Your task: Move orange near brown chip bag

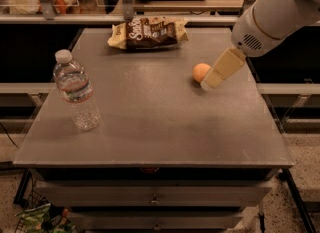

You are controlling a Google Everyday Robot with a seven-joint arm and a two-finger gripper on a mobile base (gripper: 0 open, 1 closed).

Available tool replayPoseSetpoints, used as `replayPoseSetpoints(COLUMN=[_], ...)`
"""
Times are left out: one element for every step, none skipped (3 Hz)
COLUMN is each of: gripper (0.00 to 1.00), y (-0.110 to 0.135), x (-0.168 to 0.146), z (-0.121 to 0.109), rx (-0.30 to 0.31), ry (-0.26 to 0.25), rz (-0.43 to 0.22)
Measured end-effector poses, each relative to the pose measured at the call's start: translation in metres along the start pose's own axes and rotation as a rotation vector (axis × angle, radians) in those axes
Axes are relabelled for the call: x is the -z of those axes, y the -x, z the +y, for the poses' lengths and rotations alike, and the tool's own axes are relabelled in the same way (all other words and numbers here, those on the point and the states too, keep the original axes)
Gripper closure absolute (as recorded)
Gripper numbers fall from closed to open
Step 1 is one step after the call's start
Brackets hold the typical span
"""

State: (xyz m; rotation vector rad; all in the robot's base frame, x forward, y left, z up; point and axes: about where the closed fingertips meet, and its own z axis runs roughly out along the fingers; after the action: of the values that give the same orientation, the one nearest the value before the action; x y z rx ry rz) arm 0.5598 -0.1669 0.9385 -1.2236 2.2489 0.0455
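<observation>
The orange (200,71) lies on the grey table (150,107), right of centre. The brown chip bag (148,32) lies flat at the table's far edge, well apart from the orange. My gripper (209,83) reaches in from the upper right on the white arm (272,19). Its cream finger (223,68) slants down to the left and its tip sits just right of the orange, covering the fruit's right edge.
A clear plastic water bottle (75,91) with a white cap stands upright on the table's left side. A shelf with a rail and posts runs behind the table. Drawers sit under the table's front edge.
</observation>
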Motion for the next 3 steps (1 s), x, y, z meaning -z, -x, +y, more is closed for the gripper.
replayPoseSetpoints(gripper=[0.0,0.0,0.0], y=[0.002,0.008,0.013], x=[-0.029,-0.06,-0.087], z=[-0.015,-0.019,-0.02], rx=[-0.038,-0.059,-0.062], ry=[0.008,0.034,0.058], rz=[-0.016,-0.028,-0.03])
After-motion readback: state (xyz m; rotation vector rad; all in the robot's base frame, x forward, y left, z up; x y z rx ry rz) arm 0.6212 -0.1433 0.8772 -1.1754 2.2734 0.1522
